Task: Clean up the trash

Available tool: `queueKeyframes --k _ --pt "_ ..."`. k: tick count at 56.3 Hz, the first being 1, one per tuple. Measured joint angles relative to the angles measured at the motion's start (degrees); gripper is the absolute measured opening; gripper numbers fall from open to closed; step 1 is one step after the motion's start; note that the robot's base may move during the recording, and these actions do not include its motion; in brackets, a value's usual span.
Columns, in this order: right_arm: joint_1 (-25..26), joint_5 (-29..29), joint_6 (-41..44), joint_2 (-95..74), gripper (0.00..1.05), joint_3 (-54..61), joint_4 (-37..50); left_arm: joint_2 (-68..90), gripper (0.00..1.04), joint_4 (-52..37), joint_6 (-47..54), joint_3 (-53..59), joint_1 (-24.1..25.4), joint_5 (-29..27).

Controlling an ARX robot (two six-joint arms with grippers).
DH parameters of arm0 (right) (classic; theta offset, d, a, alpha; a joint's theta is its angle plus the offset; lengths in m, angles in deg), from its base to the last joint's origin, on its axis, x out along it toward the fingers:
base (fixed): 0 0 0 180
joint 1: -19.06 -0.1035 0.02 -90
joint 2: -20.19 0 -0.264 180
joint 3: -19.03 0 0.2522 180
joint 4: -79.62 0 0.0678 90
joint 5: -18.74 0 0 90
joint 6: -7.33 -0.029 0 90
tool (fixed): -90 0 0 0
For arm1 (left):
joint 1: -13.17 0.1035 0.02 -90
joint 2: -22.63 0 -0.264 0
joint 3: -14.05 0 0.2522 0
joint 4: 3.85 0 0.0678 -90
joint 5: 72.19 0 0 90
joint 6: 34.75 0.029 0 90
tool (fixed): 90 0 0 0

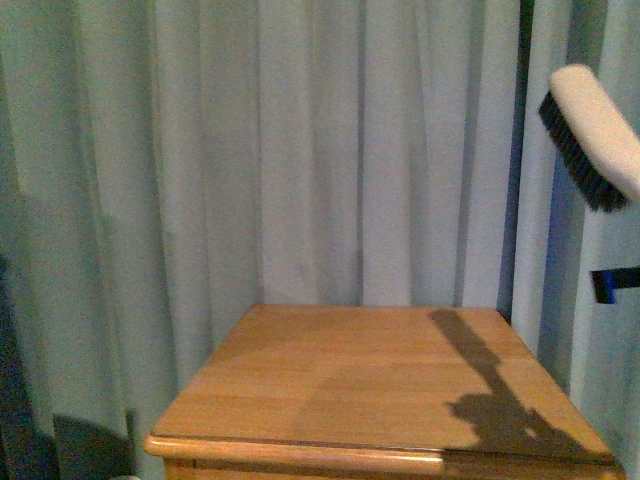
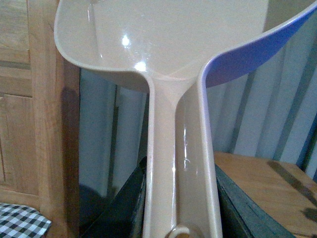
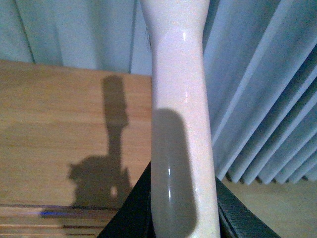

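Two broad things fill the front view: a pale grey-green curtain hanging in soft vertical folds across the whole back, and below it a table of warm, smooth wood with a rounded front lip. A dark shadow of a long-handled shape lies on the table's right side.

Down the left edge of the left wrist view runs a wooden cabinet with a panelled front. Next in size is the dustpan, glossy beige plastic with a wide scoop, a blue lip at the upper right and a long channelled handle reaching the bottom centre.

The brush sits tilted in the upper right of the front view, a smooth white back over short dark bristles. In the right wrist view its rounded handle stands up the middle.

A bit of black-and-white checked cloth shows in the lower left corner of the left wrist view. A small dark bar with a blue end, at the right edge of the front view, may be part of the right arm.

The left gripper is clenched on the dustpan handle, one dark finger pressed to each side. The right gripper grasps the brush handle likewise.

The trash shows in none of the three views, so its place relative to either gripper cannot be told.
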Motion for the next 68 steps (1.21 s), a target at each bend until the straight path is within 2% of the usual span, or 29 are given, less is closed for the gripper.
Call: queueKeyframes --k 4,12,30,43,68 --pt "-1.2 1.3 3.4 7.0 0.19 6.4 3.7 0.0 0.28 0.0 0.0 0.0 0.0 0.0" --pt "-4.2 5.2 7.1 20.2 0.19 16.0 3.8 0.0 0.28 0.0 0.0 0.0 0.0 0.0" --pt "-11.1 15.4 10.4 41.4 0.19 23.0 -1.2 0.0 0.28 0.0 0.0 0.0 0.0 0.0" --pt "-9.7 16.9 9.0 45.7 0.19 24.1 -5.2 0.0 0.28 0.0 0.0 0.0 0.0 0.0" --pt "-9.1 17.5 7.5 46.1 0.19 24.5 -5.5 0.0 0.28 0.0 0.0 0.0 0.0 -0.1"
